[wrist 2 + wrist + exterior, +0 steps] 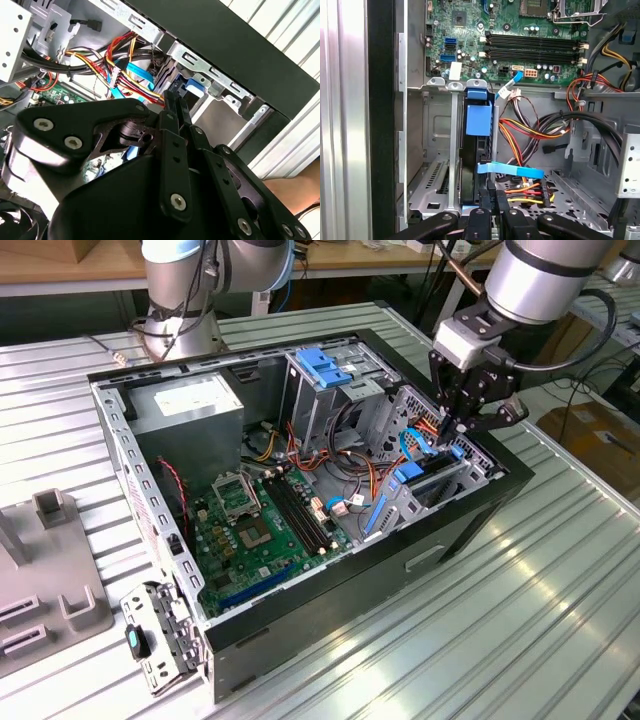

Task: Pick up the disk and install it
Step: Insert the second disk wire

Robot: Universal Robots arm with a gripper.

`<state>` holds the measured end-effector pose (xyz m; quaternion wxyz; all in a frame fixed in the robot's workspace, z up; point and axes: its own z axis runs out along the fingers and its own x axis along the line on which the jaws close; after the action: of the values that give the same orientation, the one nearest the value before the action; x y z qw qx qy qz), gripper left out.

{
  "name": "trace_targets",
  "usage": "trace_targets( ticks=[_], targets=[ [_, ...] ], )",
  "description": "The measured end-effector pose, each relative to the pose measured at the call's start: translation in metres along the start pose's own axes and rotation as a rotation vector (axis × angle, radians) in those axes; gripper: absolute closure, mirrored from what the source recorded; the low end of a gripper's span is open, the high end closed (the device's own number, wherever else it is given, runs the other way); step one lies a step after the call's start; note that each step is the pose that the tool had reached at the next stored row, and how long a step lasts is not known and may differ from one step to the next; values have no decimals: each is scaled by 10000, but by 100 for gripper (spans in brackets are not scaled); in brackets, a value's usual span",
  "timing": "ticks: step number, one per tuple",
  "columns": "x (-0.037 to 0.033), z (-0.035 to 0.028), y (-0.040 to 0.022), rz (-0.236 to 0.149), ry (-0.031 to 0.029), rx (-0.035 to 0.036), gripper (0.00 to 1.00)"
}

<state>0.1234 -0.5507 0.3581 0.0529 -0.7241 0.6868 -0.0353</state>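
Note:
The disk point(410, 475), a dark slab in a bright blue carrier, stands on edge in the metal drive bay point(470, 465) at the exterior view's right end of the open computer case. In the first wrist view the disk point(478, 119) sits between the bay's rails point(451, 150), its blue end towards the motherboard. My gripper point(452, 432) hangs right over the bay. Its thin black fingers are nearly closed, and the gripper point(492, 192) has its tips at the disk's near end. In the second wrist view the gripper point(177, 105) points at the blue carrier point(189, 90). I cannot tell whether the tips pinch anything.
Red, yellow and orange cables point(530, 132) and a light blue flat cable point(512, 170) run beside the bay. A tall cage with a blue latch point(325, 365), the power supply point(190, 405) and the motherboard point(255, 525) fill the case. A second arm's base point(180, 300) stands behind.

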Motion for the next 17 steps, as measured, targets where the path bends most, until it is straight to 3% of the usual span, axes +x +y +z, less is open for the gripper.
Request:
trace_targets(
  ticks=[4, 10, 17],
  targets=[
    [21, 48, 9, 4, -36, 2, 84],
    [70, 57, 16, 4, -34, 2, 84],
    [72, 70, 39, 4, -38, 2, 84]
  ],
)
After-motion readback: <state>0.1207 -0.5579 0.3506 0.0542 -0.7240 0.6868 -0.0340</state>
